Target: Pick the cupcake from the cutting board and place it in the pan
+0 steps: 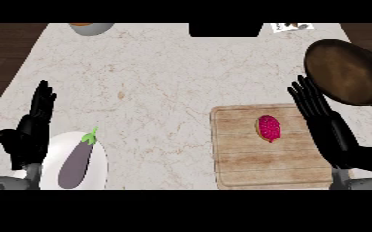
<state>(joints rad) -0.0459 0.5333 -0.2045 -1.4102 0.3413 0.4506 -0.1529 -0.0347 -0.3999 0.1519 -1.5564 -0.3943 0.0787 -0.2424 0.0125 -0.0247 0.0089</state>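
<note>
Marble surface [167,78]: pale and veined, carrying everything.
Cutting board [247,169]: wooden, lower right.
Pan [341,71]: dark, at the right edge, beyond the board.
Plate [54,150]: white, lower left, eggplant [76,164] on it.
Right hand [323,123]: fingers straight, beside the board.
Left hand [33,123]: fingers straight, holding nothing.
Cupcake [269,128]: pink, on the board's upper part.
</note>
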